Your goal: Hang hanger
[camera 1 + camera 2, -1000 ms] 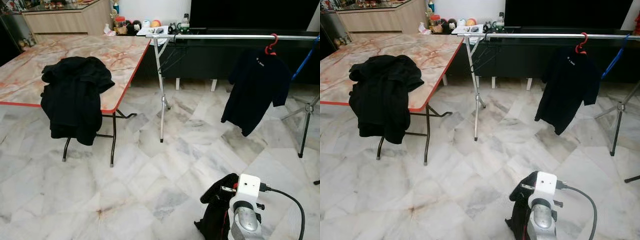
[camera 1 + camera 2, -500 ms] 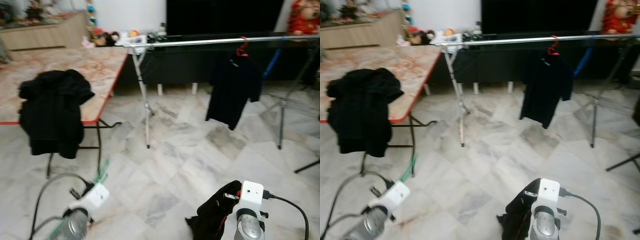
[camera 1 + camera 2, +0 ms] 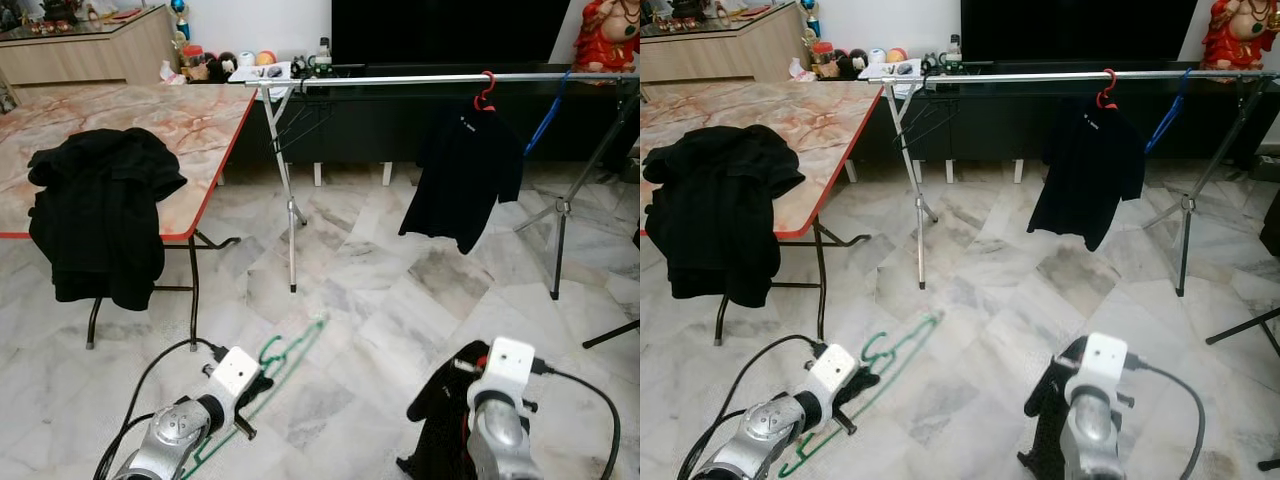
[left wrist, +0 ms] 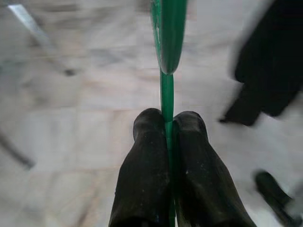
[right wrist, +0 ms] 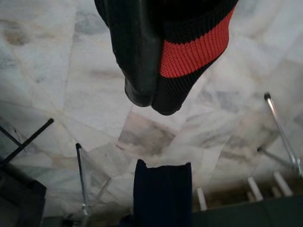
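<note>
Low at left, left gripper (image 4: 168, 124) pinched tight on green hanger (image 3: 285, 355), which juts forward past the fingertips over the marble floor (image 3: 380, 300), shoulder end foremost. Farther on, clothes rail (image 3: 420, 79) carrying a black shirt (image 3: 462, 175). At right, right gripper (image 5: 142, 92) clamped on a black garment (image 3: 440, 425) with red trim.

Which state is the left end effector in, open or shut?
Shut. The left end effector has its two black fingers pressed together on the green hanger.
</note>
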Tool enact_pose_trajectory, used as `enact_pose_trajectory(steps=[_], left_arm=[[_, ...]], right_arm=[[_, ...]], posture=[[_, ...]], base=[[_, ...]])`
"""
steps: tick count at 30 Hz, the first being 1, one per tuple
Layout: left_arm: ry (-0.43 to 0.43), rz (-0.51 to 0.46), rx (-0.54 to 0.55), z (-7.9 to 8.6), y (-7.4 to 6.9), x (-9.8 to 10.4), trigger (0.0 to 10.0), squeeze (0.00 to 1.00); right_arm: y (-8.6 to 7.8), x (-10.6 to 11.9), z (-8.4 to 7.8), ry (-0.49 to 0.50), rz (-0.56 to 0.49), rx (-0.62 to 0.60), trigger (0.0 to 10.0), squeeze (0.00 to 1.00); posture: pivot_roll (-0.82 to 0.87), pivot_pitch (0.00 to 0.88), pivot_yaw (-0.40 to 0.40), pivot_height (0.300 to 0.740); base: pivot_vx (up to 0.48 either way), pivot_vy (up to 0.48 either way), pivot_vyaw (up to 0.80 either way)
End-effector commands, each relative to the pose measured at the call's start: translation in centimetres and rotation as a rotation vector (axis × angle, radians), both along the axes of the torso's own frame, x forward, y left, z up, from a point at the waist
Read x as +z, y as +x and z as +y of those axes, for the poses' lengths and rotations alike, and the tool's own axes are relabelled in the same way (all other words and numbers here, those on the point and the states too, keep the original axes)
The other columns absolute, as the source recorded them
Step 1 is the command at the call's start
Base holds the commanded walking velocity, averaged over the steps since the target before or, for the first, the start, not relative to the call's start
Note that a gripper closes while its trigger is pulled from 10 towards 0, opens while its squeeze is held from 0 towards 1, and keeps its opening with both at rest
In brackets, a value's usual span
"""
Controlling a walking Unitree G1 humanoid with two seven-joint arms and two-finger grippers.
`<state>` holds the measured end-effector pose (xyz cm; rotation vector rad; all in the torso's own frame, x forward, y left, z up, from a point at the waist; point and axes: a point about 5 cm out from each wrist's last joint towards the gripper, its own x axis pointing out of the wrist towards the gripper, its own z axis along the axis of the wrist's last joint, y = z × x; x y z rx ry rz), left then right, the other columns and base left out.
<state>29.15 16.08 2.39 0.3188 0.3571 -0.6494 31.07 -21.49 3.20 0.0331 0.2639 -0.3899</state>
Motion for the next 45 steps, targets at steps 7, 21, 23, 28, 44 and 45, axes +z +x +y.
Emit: enact_pose_trajectory(steps=[7,21,23,28,44,45], left_arm=[[0.048,0.157,-0.316,-0.5,-1.0,1.4,10.0,0.00],[-0.050,0.242,-0.499,-3.5,-1.2,4.9,10.0,0.00],[-0.051,0.261,-0.541,-4.0,-1.5,5.4,10.0,0.00],[-0.049,0.302,-0.586,-4.3,-2.2,5.9,10.0,0.00],[-0.051,0.308,-0.598,-5.3,-3.0,6.5,10.0,0.00],[-0.053,0.308,-0.599,-5.3,-3.1,6.6,10.0,0.00]], right_arm=[[2.5,2.6,-0.3,-0.009,0.008,-0.063,10.0,0.00],[4.4,3.5,2.1,0.080,0.093,0.055,10.0,0.00],[4.7,3.9,2.4,0.074,0.094,0.082,10.0,0.00],[4.8,4.0,2.3,0.049,0.107,0.071,10.0,0.00],[4.4,3.2,3.2,0.077,0.138,0.089,10.0,0.00],[4.4,3.1,3.3,0.079,0.142,0.093,10.0,0.00]], posture=[[0.09,0.055,0.047,0.740],[0.09,0.044,0.042,0.740],[0.10,0.038,0.042,0.740],[0.10,0.038,0.042,0.740],[0.10,0.024,0.046,0.740],[0.10,0.024,0.046,0.740]], base=[[0.000,0.000,0.00],[0.000,0.000,0.00],[0.000,0.000,0.00],[0.000,0.000,0.00],[0.000,0.000,0.00],[0.000,0.000,0.00]])
